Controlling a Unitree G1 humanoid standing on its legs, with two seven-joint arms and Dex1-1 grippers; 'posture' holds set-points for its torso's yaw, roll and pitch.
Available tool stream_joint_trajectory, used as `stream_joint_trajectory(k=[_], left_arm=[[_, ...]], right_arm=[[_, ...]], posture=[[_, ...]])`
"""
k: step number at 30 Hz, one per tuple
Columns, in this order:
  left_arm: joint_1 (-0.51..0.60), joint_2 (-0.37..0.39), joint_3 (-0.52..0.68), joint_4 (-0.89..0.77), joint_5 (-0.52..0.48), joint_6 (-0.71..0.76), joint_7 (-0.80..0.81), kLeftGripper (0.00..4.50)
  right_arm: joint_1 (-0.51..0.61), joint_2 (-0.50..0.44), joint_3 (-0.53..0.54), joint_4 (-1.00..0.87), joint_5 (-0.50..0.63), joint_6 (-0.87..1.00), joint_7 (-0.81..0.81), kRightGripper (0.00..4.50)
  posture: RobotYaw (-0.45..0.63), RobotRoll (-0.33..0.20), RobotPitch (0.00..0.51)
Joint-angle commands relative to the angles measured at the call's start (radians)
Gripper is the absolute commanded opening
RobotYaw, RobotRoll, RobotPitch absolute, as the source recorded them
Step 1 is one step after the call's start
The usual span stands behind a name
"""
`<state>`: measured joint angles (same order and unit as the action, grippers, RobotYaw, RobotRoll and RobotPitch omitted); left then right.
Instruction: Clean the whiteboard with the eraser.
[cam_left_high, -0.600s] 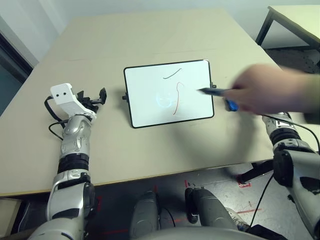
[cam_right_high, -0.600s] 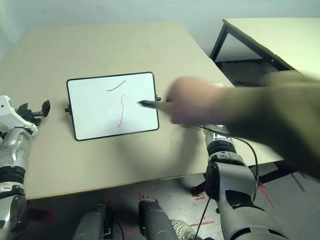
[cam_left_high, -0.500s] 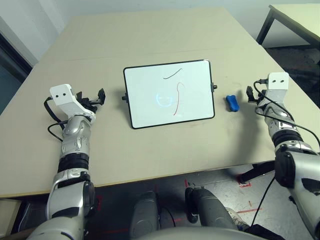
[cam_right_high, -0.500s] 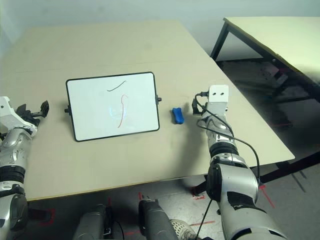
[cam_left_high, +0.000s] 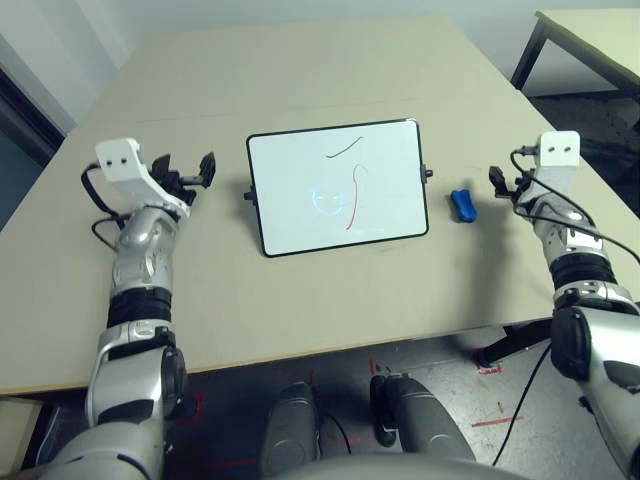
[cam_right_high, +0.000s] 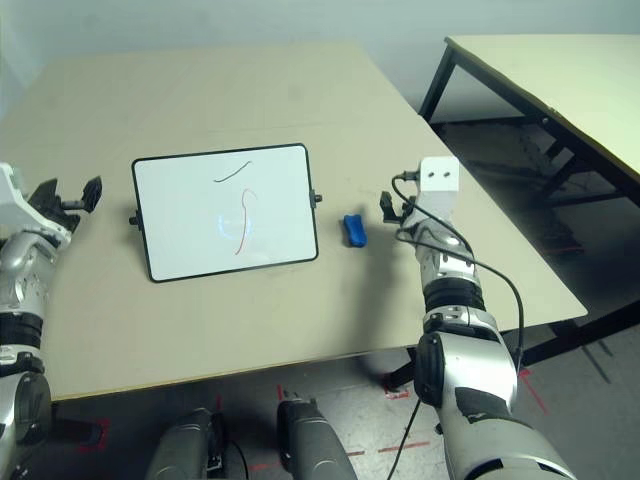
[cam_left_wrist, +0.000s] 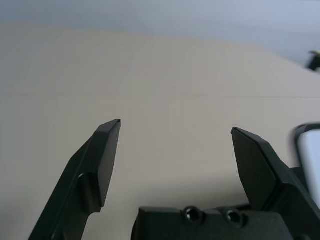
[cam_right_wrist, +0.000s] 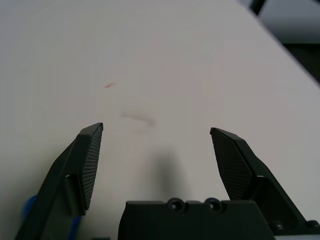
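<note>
Beige desk carries the whiteboard mid-surface and, toward its right edge, the eraser, likely light and rigid, best pinched across its narrow sides by the wide-open right gripper; the left gripper also gapes empty.

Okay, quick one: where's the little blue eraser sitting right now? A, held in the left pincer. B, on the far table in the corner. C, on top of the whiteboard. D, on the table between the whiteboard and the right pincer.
D: the eraser lies on the table, just off the whiteboard edge nearest the open right pincer.
</note>
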<state>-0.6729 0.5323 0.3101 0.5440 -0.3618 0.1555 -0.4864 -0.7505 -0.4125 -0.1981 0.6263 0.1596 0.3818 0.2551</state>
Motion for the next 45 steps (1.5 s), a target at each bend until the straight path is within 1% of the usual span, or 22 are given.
stream_joint_trajectory(k=[1, 4, 6, 9, 12, 16, 19, 26, 28, 30, 32, 38, 42, 45], left_arm=[[-0.024, 0.031, -0.055, -0.074, -0.033, 0.123, -0.128, 4.50], [-0.035, 0.045, -0.085, -0.119, -0.044, 0.186, -0.193, 4.50], [-0.064, 0.039, -0.118, -0.139, -0.044, 0.224, -0.228, 4.50], [-0.088, 0.032, -0.150, -0.149, -0.037, 0.244, -0.272, 4.50], [-0.102, 0.004, -0.198, -0.153, -0.030, 0.264, -0.313, 4.50], [-0.083, -0.018, -0.239, -0.191, -0.025, 0.285, -0.341, 4.50], [-0.080, -0.029, -0.260, -0.210, -0.018, 0.294, -0.349, 4.50], [-0.071, -0.032, -0.254, -0.233, -0.021, 0.314, -0.343, 4.50], [-0.064, -0.029, -0.254, -0.241, -0.020, 0.322, -0.343, 4.50], [-0.050, -0.022, -0.254, -0.253, -0.018, 0.329, -0.344, 4.50], [-0.034, -0.014, -0.253, -0.267, -0.016, 0.335, -0.345, 4.50], [0.026, 0.001, -0.240, -0.349, -0.026, 0.369, -0.327, 4.50], [0.060, 0.014, -0.239, -0.398, -0.026, 0.388, -0.319, 4.50], [0.068, 0.020, -0.234, -0.416, -0.031, 0.400, -0.315, 4.50]], right_arm=[[0.059, 0.021, 0.044, -0.163, 0.017, 0.183, 0.015, 4.47], [0.096, 0.032, 0.062, -0.263, 0.016, 0.281, 0.015, 4.47], [0.118, 0.033, 0.084, -0.303, 0.010, 0.319, 0.027, 4.47], [0.142, 0.042, 0.093, -0.356, 0.010, 0.373, 0.025, 4.47], [0.149, 0.040, 0.099, -0.360, 0.001, 0.413, 0.017, 4.47], [0.154, 0.049, 0.099, -0.363, 0.001, 0.477, 0.005, 4.47], [0.141, 0.055, 0.086, -0.337, -0.002, 0.495, -0.013, 3.89], [0.115, 0.063, 0.078, -0.311, 0.002, 0.503, -0.035, 1.62], [0.102, 0.064, 0.078, -0.315, 0.002, 0.494, -0.034, 1.05], [0.078, 0.065, 0.074, -0.329, 0.007, 0.486, -0.032, 0.73], [0.045, 0.064, 0.072, -0.351, 0.013, 0.483, -0.025, 0.54], [-0.052, 0.063, 0.126, -0.468, 0.032, 0.524, 0.042, 0.53], [-0.106, 0.068, 0.144, -0.532, 0.054, 0.564, 0.072, 0.53], [-0.129, 0.081, 0.191, -0.597, 0.086, 0.622, 0.122, 0.52]], posture=[[-0.14, 0.000, 0.066], [-0.14, 0.000, 0.063], [-0.14, 0.000, 0.061], [-0.14, 0.000, 0.058], [-0.14, 0.000, 0.058], [-0.13, 0.000, 0.064], [-0.13, 0.000, 0.068], [-0.12, 0.000, 0.075], [-0.12, 0.000, 0.079], [-0.11, 0.000, 0.083], [-0.11, 0.000, 0.084], [-0.10, 0.000, 0.091], [-0.09, 0.000, 0.094], [-0.09, 0.000, 0.095]])
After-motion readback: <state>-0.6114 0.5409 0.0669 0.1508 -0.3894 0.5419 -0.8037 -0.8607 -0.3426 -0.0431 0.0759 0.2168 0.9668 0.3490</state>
